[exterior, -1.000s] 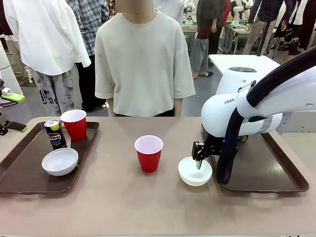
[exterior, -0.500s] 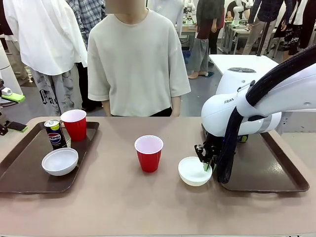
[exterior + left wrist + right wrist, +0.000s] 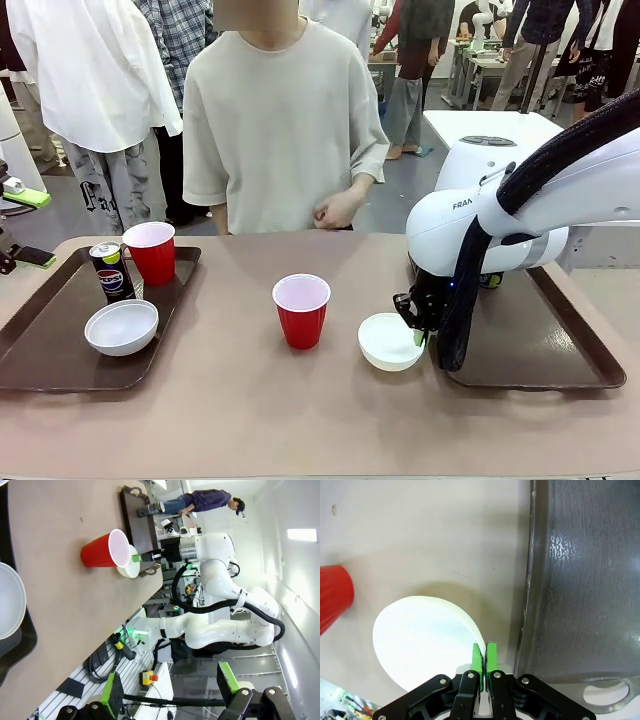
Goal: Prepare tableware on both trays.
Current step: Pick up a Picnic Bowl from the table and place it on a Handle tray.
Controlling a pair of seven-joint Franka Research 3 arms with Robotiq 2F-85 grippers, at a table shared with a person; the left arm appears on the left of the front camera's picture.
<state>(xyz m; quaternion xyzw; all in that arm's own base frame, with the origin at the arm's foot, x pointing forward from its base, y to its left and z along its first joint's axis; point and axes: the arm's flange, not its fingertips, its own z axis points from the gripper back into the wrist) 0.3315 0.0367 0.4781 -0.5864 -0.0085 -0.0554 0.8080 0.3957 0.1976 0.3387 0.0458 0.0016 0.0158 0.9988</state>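
two trays sit on the counter [image 3: 250, 400]. the right fingers [image 3: 479, 661] are clamped shut on the rim of a white bowl [image 3: 388, 342], at the edge nearest the right tray [image 3: 540, 350]. the left fingers [image 3: 111, 696] gape wide, empty. a red cup [image 3: 301, 310] stands mid-counter. the left tray [image 3: 40, 340] holds a pepsi can [image 3: 111, 272], second red cup [image 3: 151, 252] and second white bowl [image 3: 121, 327].

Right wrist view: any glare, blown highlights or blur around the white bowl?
Right wrist view: sharp; white round shallow bowl nearly blown out inside, soft shadow beside it on the table; speckled glare on the dark brown plastic tray. Front view: same bowl evenly lit, no blur.
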